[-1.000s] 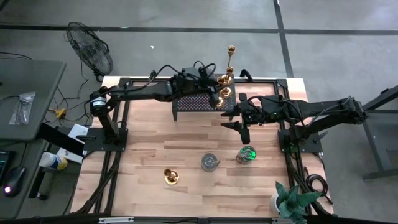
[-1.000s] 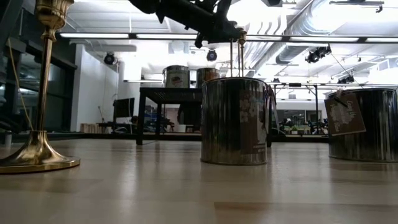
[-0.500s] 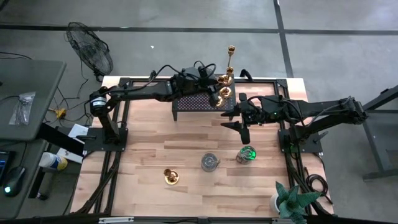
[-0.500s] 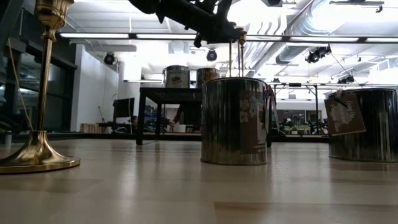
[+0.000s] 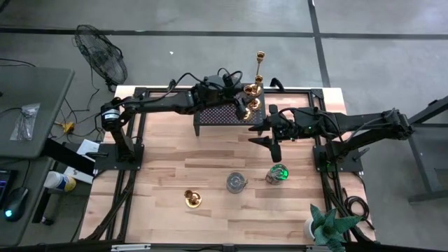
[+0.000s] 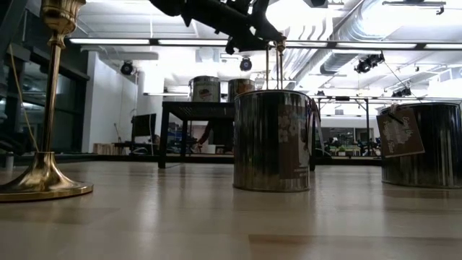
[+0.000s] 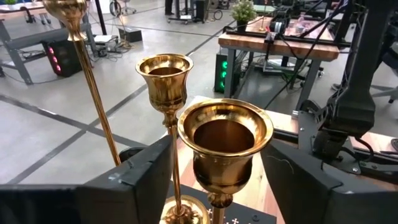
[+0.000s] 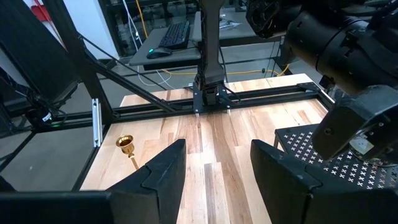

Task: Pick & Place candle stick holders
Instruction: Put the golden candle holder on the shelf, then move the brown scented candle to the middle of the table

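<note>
My left gripper [image 5: 246,106] hovers open over the right end of the black perforated stand [image 5: 217,115]. A brass candlestick's cup [image 7: 225,142] rises between its two fingers. Whether they touch its stem is hidden below the picture's edge. Two more brass candlesticks stand just beyond, one short [image 7: 165,74] and one tall and slender [image 5: 260,61]. My right gripper [image 5: 269,142] is open and empty over the table, right of the stand. One brass candlestick [image 5: 192,199] and two silvery cups [image 5: 236,183] [image 5: 278,173] stand on the table by their bases.
Two silvery cups [image 6: 204,88] [image 6: 242,87] show on the stand in the low view. A green potted plant [image 5: 325,224] stands at the near right corner. Bare wood lies between the stand and the near holders. A fan [image 5: 101,52] stands off the far left corner.
</note>
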You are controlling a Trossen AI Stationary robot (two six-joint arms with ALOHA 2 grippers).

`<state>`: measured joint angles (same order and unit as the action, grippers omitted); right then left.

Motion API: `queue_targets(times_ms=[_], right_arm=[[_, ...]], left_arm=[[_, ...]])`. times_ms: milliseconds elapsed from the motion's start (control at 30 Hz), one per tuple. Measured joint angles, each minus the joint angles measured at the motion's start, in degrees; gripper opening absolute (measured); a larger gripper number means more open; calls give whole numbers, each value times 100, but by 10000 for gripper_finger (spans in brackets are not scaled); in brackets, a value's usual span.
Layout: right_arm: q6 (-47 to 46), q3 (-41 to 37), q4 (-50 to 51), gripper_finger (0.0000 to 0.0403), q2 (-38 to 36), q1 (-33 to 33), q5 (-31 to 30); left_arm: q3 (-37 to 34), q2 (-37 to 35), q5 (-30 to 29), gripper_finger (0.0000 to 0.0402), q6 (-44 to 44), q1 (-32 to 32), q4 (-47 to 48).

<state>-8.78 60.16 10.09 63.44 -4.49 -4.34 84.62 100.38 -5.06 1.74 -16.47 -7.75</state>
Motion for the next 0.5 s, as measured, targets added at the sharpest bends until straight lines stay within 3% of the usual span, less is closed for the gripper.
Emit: queue_targets(times_ms=[500], right_arm=[[0,2,0,174,0,0,-1]], left_arm=[[-9,-397,-258,246,-27,82,539]])
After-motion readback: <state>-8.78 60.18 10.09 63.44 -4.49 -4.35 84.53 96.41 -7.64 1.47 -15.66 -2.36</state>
